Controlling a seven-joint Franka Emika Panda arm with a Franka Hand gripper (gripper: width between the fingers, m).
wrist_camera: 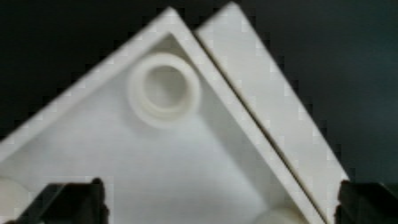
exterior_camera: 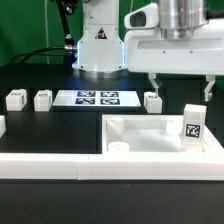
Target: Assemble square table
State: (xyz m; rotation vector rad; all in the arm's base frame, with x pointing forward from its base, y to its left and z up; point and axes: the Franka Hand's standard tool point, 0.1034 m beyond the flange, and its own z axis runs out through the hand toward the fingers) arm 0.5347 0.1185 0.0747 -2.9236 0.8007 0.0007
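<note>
While hand (exterior_camera: 178,89) hangs wide, black table (exterior_camera: 50,130) bears square table (exterior_camera: 150,136), marker board (exterior_camera: 97,98).

In the exterior view we see the marker board (exterior_camera: 98,98) on the bench (exterior_camera: 40,130). At its nine o'clock sit two leg posts (exterior_camera: 42,99), at three o'clock a third post (exterior_camera: 152,101), at five o'clock the square table (exterior_camera: 150,140), with the pincer (exterior_camera: 180,90) above it
</note>
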